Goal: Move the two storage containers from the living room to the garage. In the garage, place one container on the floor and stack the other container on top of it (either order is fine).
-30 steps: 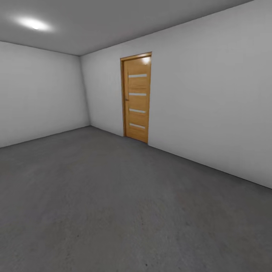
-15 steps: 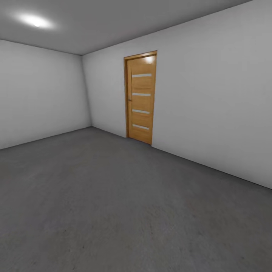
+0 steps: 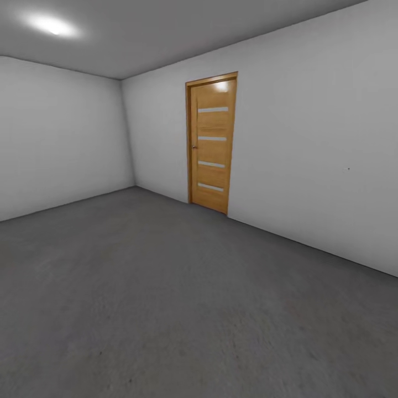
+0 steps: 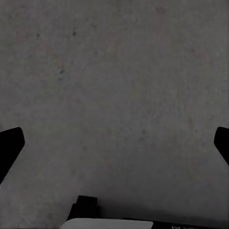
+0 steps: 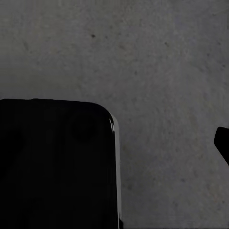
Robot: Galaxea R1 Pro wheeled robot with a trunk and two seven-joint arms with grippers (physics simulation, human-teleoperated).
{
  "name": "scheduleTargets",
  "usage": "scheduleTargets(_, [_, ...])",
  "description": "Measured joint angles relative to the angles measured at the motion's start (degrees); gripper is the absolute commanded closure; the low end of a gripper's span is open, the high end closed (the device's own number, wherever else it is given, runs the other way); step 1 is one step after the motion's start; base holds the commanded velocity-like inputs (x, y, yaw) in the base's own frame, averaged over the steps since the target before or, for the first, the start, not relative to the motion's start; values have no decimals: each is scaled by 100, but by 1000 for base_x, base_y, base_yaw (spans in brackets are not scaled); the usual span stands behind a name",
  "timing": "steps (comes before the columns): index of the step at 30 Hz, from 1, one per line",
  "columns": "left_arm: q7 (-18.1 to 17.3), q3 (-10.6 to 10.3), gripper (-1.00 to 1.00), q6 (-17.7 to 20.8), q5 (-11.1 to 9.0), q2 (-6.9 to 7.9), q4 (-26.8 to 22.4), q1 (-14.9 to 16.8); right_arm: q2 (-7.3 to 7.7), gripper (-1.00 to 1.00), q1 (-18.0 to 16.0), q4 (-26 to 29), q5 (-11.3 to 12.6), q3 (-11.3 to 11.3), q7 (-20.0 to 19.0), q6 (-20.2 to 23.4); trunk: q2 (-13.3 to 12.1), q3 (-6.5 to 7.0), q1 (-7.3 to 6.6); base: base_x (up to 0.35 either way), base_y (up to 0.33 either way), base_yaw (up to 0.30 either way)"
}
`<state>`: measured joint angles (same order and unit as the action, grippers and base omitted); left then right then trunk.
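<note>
Head view: you're looking across the garage, dark concrete floor running out to white walls, with the slatted wooden door shut at about 1 o'clock and a ceiling light up at 11. Neither container is anywhere on this stretch of floor, so I can't tell you which way they lie from either arm or which arm is closer.

Left wrist: the left gripper points down at bare concrete, fingertips spread wide to the frame edges, nothing between them.

Right wrist: same rough floor under the right gripper, with a black robot part blocking a big chunk. One fingertip pokes in, so I can't tell how the jaws stand.
</note>
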<state>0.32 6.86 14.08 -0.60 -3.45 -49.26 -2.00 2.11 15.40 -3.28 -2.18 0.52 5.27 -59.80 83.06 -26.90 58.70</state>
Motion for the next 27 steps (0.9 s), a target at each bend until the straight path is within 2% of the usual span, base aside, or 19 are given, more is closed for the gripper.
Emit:
scheduleTargets(22, [-4, -1, -100, 0, -3, 2, 1, -2, 0, -100, 1, 1, 3, 6, 1, 1, 0, 0, 1, 234, 258, -242])
scheduleTargets(27, [-6, 1, -100, 0, -3, -2, -1, -2, 0, -100, 0, 0, 2, 6, 1, 0, 0, 0, 1, 181, 284, -80])
